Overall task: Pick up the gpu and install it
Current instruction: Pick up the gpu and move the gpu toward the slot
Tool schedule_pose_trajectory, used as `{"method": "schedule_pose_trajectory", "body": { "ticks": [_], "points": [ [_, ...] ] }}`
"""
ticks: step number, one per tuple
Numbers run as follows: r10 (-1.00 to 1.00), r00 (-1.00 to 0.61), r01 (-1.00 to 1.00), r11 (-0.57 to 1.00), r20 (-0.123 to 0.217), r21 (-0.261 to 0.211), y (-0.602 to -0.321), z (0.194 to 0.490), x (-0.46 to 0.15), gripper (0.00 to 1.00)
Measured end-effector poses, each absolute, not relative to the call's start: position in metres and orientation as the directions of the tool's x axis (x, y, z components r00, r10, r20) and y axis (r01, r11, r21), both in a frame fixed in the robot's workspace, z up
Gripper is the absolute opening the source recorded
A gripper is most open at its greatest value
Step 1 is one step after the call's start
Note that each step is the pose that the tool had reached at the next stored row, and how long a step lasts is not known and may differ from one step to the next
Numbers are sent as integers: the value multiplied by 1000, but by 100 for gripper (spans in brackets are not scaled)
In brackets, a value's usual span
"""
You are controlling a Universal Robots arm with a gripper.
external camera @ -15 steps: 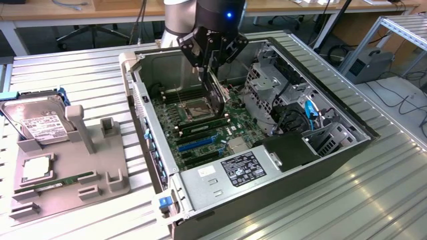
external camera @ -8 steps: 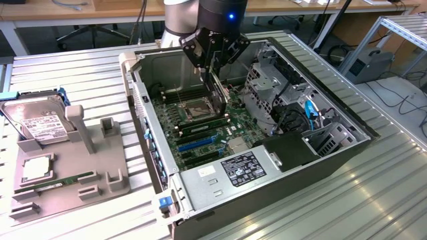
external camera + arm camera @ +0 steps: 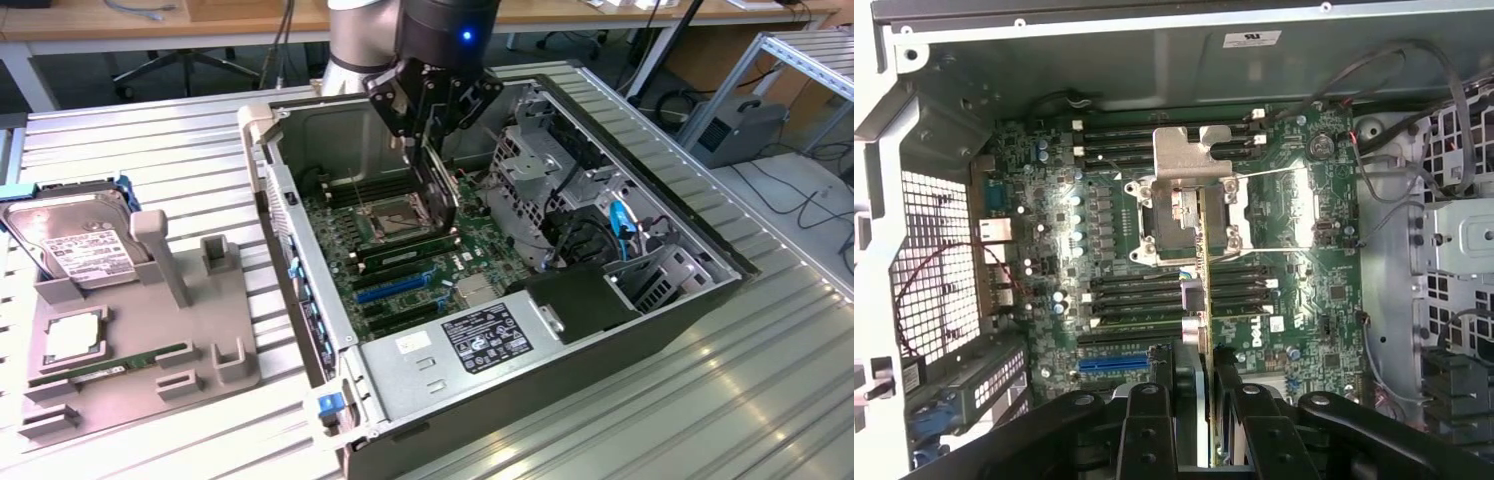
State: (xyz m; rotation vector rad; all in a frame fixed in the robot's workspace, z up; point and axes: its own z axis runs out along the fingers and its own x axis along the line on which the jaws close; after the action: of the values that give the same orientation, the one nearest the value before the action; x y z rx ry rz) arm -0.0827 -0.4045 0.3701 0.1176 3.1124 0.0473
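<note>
The gpu (image 3: 438, 195) is a thin dark card hanging on edge from my gripper (image 3: 430, 150), which is shut on its upper part. It hangs above the motherboard (image 3: 400, 250) inside the open computer case (image 3: 694, 290), close to the CPU socket (image 3: 396, 213). In the wrist view the gpu (image 3: 1205, 280) appears as a narrow yellow-green edge running between my black fingers (image 3: 1152, 420), with the gripper (image 3: 1204, 400) closed on it. The card's edge crosses the CPU socket (image 3: 1189, 205) and the RAM slots. A blue expansion slot (image 3: 1112, 364) lies to one side of the card.
The metal drive cage (image 3: 534, 170) and cables stand on the exterior view's right of the board. The power supply (image 3: 487, 338) is at the case's near end. A grey parts holder (image 3: 134, 340) on the exterior view's left carries a hard drive (image 3: 74, 245), a RAM stick (image 3: 114, 365) and a CPU (image 3: 74, 335).
</note>
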Motion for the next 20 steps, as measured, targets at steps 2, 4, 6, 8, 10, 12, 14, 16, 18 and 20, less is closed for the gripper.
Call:
{"method": "schedule_pose_trajectory", "body": {
  "ticks": [2,4,6,8,10,12,14,16,18,20],
  "points": [
    [76,-997,75,997,-25,31,-405,370,-82,27],
    [76,-997,75,997,-25,31,-405,369,-81,27],
    [76,-997,75,997,-25,31,-405,369,-80,27],
    [76,-997,75,997,-25,31,-405,368,-80,27],
    [76,-997,75,997,-25,31,-405,368,-79,27],
    [76,-997,75,997,-25,31,-405,367,-78,27],
    [76,-997,75,997,-25,31,-405,367,-78,27],
    [76,-997,75,997,-25,31,-405,366,-77,27],
    [76,-997,75,997,-25,31,-405,366,-76,27],
    [76,-997,75,997,-25,31,-405,365,-75,27]
  ]
}}
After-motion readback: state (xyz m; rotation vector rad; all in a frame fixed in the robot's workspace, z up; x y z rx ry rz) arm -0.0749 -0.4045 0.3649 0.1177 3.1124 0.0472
